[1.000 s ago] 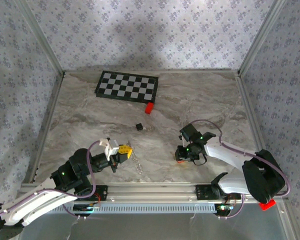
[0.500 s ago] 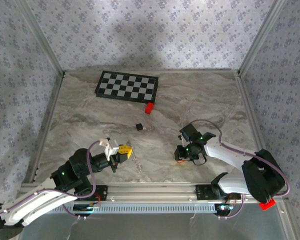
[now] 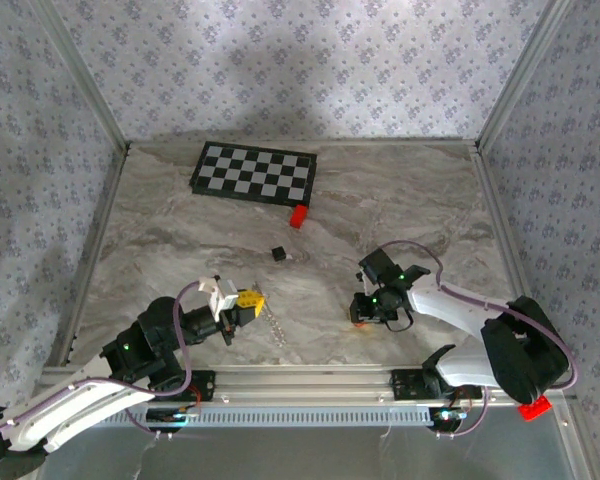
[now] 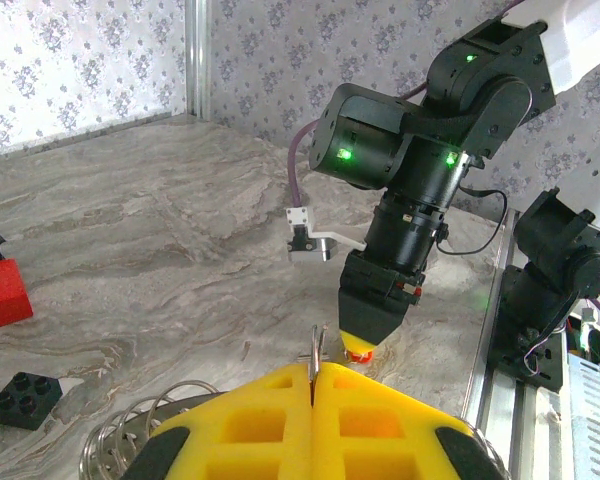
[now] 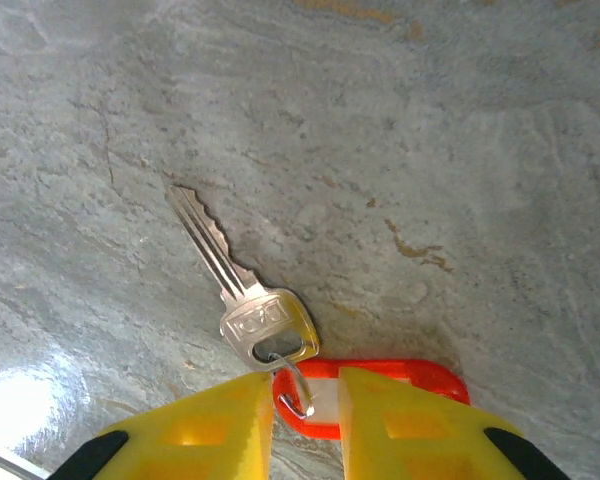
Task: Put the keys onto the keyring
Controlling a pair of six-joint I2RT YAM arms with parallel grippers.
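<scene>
The keys (image 5: 242, 300) lie flat on the marble: a silver key joined by a small wire hook to a red oblong tag (image 5: 420, 378) with a paler middle. My right gripper (image 5: 305, 385) points down over them, jaws a narrow gap apart, straddling the hook and the tag's end. Its right finger covers part of the tag. From above, the right gripper (image 3: 361, 314) stands on the red tag (image 3: 358, 323). My left gripper (image 3: 252, 298) is shut on the keyring (image 3: 274, 323), which hangs beside it. A thin metal edge of the keyring (image 4: 315, 350) sticks out between the closed yellow fingers.
A checkerboard (image 3: 255, 172) lies at the back. A bright red block (image 3: 298, 215) and a small black cube (image 3: 278, 254) sit mid-table, left of the right arm. Metal rails and patterned walls bound the table on all sides.
The right gripper has stayed in place over the keys, its jaws a touch narrower. The left arm and the keyring have not moved.
</scene>
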